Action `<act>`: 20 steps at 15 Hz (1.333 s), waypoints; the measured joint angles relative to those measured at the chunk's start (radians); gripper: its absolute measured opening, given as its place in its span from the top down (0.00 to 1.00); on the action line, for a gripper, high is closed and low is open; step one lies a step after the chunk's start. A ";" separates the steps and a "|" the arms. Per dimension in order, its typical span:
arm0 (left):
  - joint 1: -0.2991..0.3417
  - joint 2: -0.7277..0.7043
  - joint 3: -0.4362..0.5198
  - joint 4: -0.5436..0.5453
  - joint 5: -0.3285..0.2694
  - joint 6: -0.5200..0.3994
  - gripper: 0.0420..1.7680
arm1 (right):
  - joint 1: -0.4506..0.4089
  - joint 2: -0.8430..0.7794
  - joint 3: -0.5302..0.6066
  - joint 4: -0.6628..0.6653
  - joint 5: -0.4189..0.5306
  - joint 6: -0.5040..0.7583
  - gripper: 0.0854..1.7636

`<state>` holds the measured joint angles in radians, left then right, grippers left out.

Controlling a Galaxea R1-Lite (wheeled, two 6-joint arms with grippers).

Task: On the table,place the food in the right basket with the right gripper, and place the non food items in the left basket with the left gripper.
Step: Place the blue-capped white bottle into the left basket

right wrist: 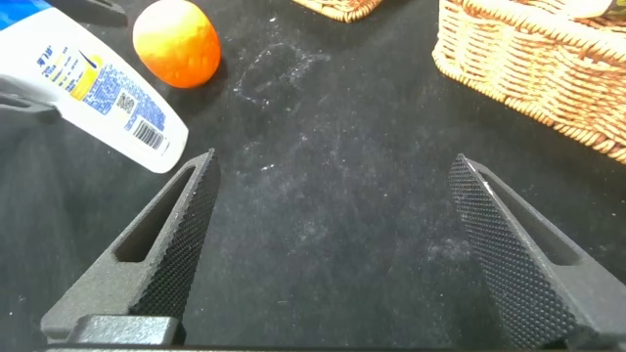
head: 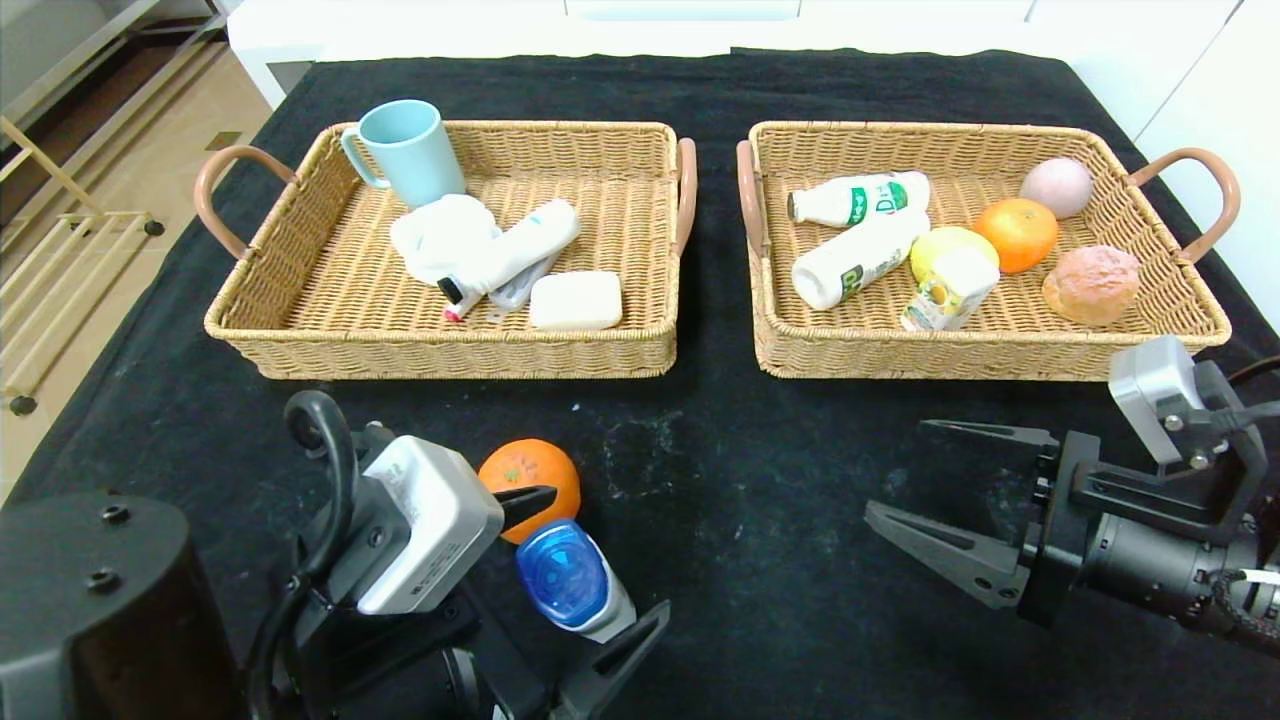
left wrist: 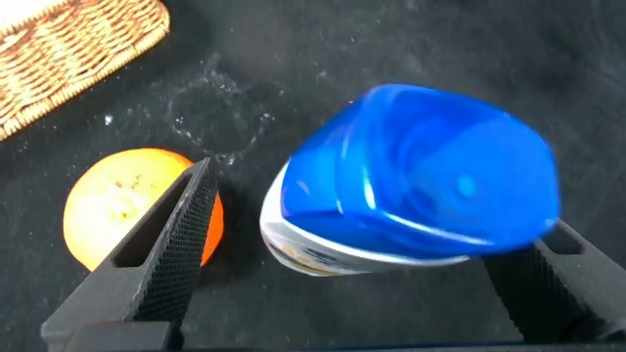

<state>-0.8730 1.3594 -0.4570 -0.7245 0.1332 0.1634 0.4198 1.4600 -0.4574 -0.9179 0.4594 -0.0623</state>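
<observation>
A white bottle with a blue cap (head: 570, 578) (left wrist: 421, 186) stands on the black table (head: 760, 520) at the front left. My left gripper (head: 610, 550) is open with the bottle between its fingers; one finger stands apart from it. An orange (head: 522, 466) (left wrist: 112, 210) rests just behind that finger. My right gripper (head: 897, 468) (right wrist: 335, 161) hangs open over bare cloth at the front right, holding nothing. The left basket (head: 440, 355) holds a wavy white bottle (head: 520, 250). The right basket (head: 980, 355) holds two milk bottles (head: 860, 200), a lemon (head: 945, 247), a juice carton (head: 950, 290) and an orange (head: 1018, 232).
A light-blue mug (head: 410, 150), a crumpled white item (head: 435, 235) and a white block (head: 575, 300) also lie in the left basket. A pinkish ball (head: 1057, 186) and a bun (head: 1092, 284) lie in the right basket. A dark gap separates the baskets.
</observation>
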 joint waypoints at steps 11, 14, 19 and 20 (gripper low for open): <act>0.000 0.007 0.001 0.000 0.002 -0.004 0.45 | 0.000 0.000 0.002 0.000 0.000 0.000 0.03; 0.000 0.007 0.002 0.000 0.002 -0.005 0.46 | 0.000 0.001 0.002 0.000 0.000 0.000 0.03; 0.000 0.008 0.004 0.000 0.002 -0.005 0.47 | 0.000 0.001 0.001 0.000 0.000 0.000 0.03; 0.000 0.008 0.005 0.000 0.002 -0.005 0.47 | 0.000 0.001 0.001 0.000 0.001 0.000 0.03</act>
<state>-0.8730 1.3672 -0.4521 -0.7249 0.1355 0.1587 0.4200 1.4611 -0.4560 -0.9183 0.4602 -0.0623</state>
